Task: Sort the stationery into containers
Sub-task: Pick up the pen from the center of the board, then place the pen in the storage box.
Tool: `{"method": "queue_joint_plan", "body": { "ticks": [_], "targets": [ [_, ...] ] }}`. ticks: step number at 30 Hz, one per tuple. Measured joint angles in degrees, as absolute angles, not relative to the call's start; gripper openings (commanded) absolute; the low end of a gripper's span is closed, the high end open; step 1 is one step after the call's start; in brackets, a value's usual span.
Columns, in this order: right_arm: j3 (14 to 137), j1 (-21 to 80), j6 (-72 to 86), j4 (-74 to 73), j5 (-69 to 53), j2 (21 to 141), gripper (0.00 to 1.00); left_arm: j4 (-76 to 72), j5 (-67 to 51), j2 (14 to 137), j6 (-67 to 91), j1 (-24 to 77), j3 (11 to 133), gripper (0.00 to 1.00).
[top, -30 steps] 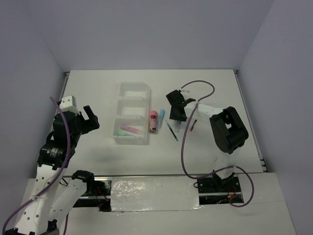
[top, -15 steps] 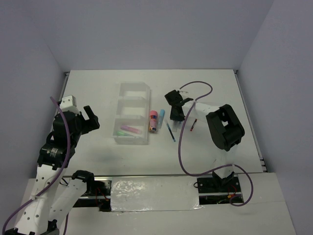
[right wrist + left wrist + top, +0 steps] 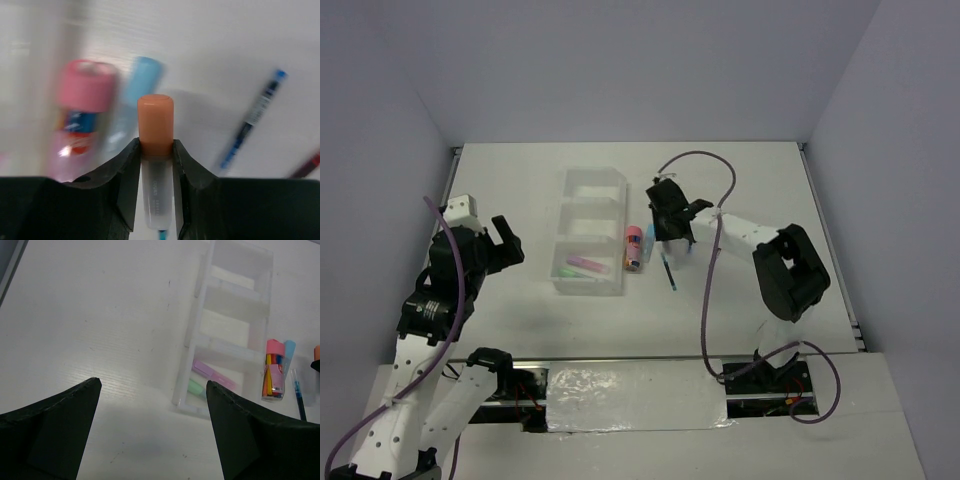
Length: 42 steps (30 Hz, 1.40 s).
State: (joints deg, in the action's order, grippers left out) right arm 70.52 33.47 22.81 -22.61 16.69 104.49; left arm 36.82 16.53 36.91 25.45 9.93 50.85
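Note:
The translucent white tray [image 3: 592, 180] has three compartments in a row. Its near compartment holds a pink highlighter [image 3: 215, 376] and a green highlighter [image 3: 196, 387]. My right gripper [image 3: 155, 146] is shut on an orange-capped highlighter [image 3: 155, 116] and hovers just right of the tray [image 3: 666, 214]. Below it lie a stubby pink tube [image 3: 84, 97], a blue highlighter [image 3: 143, 80], a thin blue pen [image 3: 254, 119] and a red pen [image 3: 311, 165]. My left gripper [image 3: 150, 430] is open and empty, raised left of the tray [image 3: 498, 246].
The tube [image 3: 633, 246], blue highlighter [image 3: 649, 240] and blue pen [image 3: 669, 268] lie close together against the tray's right side. A purple cable [image 3: 705, 290] loops over the right arm. The table's raised edge runs along the right [image 3: 830, 240].
My right gripper has moved left toward the tray with the orange-capped highlighter in it. The left arm has not moved.

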Motion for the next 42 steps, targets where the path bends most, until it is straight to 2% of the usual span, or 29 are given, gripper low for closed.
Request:
{"method": "queue_joint_plan", "body": {
  "ticks": [4, 7, 11, 14, 15, 17, 19, 22, 24, 27, 31, 34, 39, 42],
  "targets": [
    [72.9, 42.3, 9.0, -18.1, 9.2, 98.5, 0.02, 36.8, 16.6, 37.1, 25.5, 9.9, 50.9, 0.99],
    [78.8, 50.3, -0.6, -16.6, 2.8, 98.4, 0.04, 36.9, 16.9, 37.1, 25.5, 9.9, 50.9, 0.99],
    [87.9, 55.3, -8.3, -16.9, -2.6, 103.2, 0.14, 36.9, 18.2, 36.9, 25.6, 9.9, 50.9, 0.99],
    [91.7, 54.9, -10.9, -16.9, -4.4, 107.7, 0.31, 37.1, 19.2, 36.3, 25.7, 9.9, 50.9, 0.99],
    [92.0, 54.6, -11.5, -17.1, -4.8, 108.9, 0.46, 37.1, 19.4, 36.1, 25.7, 9.9, 50.9, 0.99],
    [92.2, 54.3, -12.2, -17.6, -5.3, 110.8, 0.55, 37.2, 19.6, 35.7, 25.7, 9.9, 50.9, 0.99],
    [92.2, 54.0, -12.7, -18.1, -5.4, 112.2, 0.71, 37.2, 19.7, 35.6, 25.7, 9.9, 50.9, 0.99],
    [92.2, 54.0, -12.8, -18.2, -5.3, 112.6, 0.80, 37.3, 19.7, 35.7, 25.7, 9.9, 50.9, 0.99],
    [91.4, 53.7, -11.6, -16.6, -5.3, 111.9, 0.99, 37.3, 19.7, 35.8, 25.7, 9.9, 50.9, 0.99],
    [86.5, 52.9, -6.5, -14.5, -2.9, 107.5, 1.00, 37.3, 19.7, 35.8, 25.7, 9.9, 50.9, 0.99],
    [85.7, 48.4, 10.8, -19.0, 10.7, 102.3, 0.97, 37.3, 19.7, 35.8, 25.7, 9.9, 50.9, 0.99],
    [85.9, 42.4, 22.6, -23.2, 18.5, 101.2, 0.71, 37.3, 19.7, 35.8, 25.7, 9.9, 50.9, 0.99],
    [84.2, 37.7, 33.8, -28.2, 24.4, 103.0, 0.61, 37.3, 19.7, 35.8, 25.7, 9.9, 50.9, 0.99],
    [84.1, 37.5, 37.3, -29.2, 24.6, 106.1, 0.60, 37.3, 19.7, 35.8, 25.7, 9.9, 50.9, 0.99]
  ]
}}
